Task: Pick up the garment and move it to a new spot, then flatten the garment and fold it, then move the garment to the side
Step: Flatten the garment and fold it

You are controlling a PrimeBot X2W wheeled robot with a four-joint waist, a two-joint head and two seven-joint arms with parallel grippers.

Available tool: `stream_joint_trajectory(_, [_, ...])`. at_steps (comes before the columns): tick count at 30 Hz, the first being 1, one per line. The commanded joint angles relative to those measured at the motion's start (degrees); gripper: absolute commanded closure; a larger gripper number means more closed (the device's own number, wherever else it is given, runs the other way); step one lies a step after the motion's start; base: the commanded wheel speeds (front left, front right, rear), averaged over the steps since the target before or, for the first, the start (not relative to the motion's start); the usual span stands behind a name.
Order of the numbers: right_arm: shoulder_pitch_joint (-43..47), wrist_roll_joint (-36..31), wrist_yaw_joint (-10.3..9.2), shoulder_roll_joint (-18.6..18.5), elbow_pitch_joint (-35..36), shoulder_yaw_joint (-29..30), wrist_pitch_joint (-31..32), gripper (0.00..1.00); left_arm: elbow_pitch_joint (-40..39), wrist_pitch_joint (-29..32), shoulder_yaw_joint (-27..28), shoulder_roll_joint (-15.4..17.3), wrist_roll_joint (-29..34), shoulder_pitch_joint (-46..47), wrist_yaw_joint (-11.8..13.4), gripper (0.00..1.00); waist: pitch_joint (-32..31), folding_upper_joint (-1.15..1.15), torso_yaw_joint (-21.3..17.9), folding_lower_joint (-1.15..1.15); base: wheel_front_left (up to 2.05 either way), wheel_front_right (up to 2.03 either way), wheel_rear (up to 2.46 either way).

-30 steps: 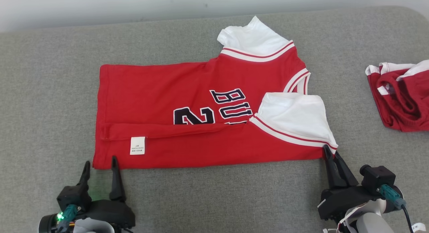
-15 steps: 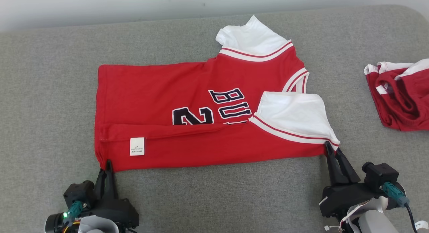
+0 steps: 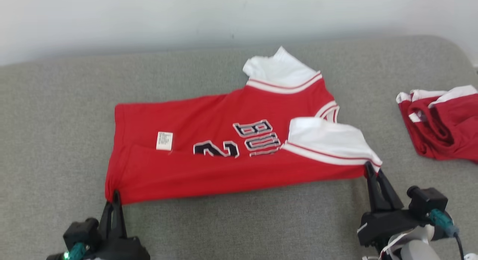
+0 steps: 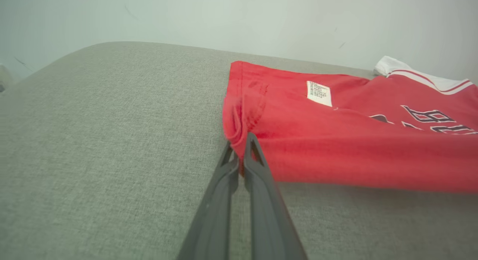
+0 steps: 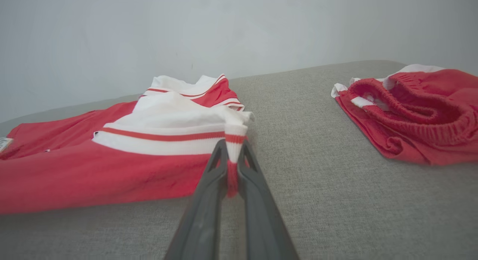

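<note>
Garment (image 3: 209, 166), a red jersey w/ white sleeves, is spread across the grey cushion (image 3: 56, 121), collar end toward the robot's right, hem toward its left. The near hem corner is pinched between the closed fingers of the left gripper (image 3: 115, 194). The near sleeve corner, at its striped trim, is clamped by the right gripper (image 3: 369, 166). The near edge is seen raised off the cushion. The step in hand is judged to be flattening, near edge pulled taut and laid back down on the near side. For a smooth lay, both corners should be lifted evenly and lowered at equal pace, w/ the cloth kept taut between the grippers so no sag forms. The near edge should be straight before release. No snag is expected from the red shorts (image 3: 440, 125), which lie well apart at the right.
</note>
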State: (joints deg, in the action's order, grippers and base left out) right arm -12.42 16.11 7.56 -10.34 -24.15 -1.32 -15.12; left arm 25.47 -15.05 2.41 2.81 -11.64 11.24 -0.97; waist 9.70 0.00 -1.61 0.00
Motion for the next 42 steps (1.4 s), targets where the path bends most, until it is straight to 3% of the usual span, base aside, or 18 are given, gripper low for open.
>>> stream_joint_trajectory(1, [1.0, -0.4, -0.17, 0.1, -0.2, 0.1, 0.0, 1.0, 0.2, -0.2, 0.5, 0.2, 0.5, -1.3, 0.1, 1.0, -2.8, 0.0, 0.0, 0.0, 0.0, 0.0, 0.0])
stream_joint_trajectory(12, [9.0, -0.2, -0.17, 0.6, -2.5, -2.9, 0.0, 1.0, 3.2, -0.2, 1.9, 0.2, -1.4, -10.0, -0.5, 1.0, -9.9, 0.0, -0.7, 0.0, 0.0, 0.0, 0.0])
stream_joint_trajectory(24, [17.0, 0.4, -0.18, 0.5, -3.4, -5.1, 0.0, 1.0, 5.2, -0.2, 0.3, 0.2, -4.3, -16.0, 0.8, 1.0, -10.9, 0.0, -0.7, 0.0, 0.0, 0.0, 0.0])
stream_joint_trajectory(30, [16.5, 0.5, -0.18, 0.5, -3.7, -5.5, 0.0, 1.0, 5.6, -0.2, -0.3, 0.2, -4.1, -15.8, 1.3, 1.0, -10.6, 0.0, -0.9, 0.0, 0.0, 0.0, 0.0])
stream_joint_trajectory(31, [16.3, 0.5, -0.18, 0.6, -3.5, -5.3, 0.0, 0.83, 5.0, -0.2, -0.3, 0.2, -3.6, -15.7, 1.7, 0.78, -10.5, 0.0, -0.9, 0.0, 0.0, 0.0, 0.0])
stream_joint_trajectory(32, [16.2, 0.4, -0.18, 0.8, -3.5, -5.1, 0.0, 0.53, 4.6, -0.2, -0.3, 0.2, -3.1, -15.6, 1.8, 0.21, -10.5, 0.0, -0.8, 0.0, 0.0, 0.0, 0.0])
stream_joint_trajectory(33, [16.1, 0.3, -0.18, 0.9, -3.6, -4.8, 0.0, 0.0, 4.4, -0.2, -0.2, 0.2, -3.1, -15.5, 2.1, 0.0, -10.4, 0.0, -0.7, 0.0, 0.0, 0.0, 0.0])
stream_joint_trajectory(42, [11.4, -3.0, -0.18, 2.0, 0.6, -1.8, 0.0, 0.0, -0.3, -0.2, 0.0, 0.1, -0.2, -12.4, 2.0, 0.0, -8.7, 0.0, 0.2, 0.0, 0.0, 0.0, 0.0])
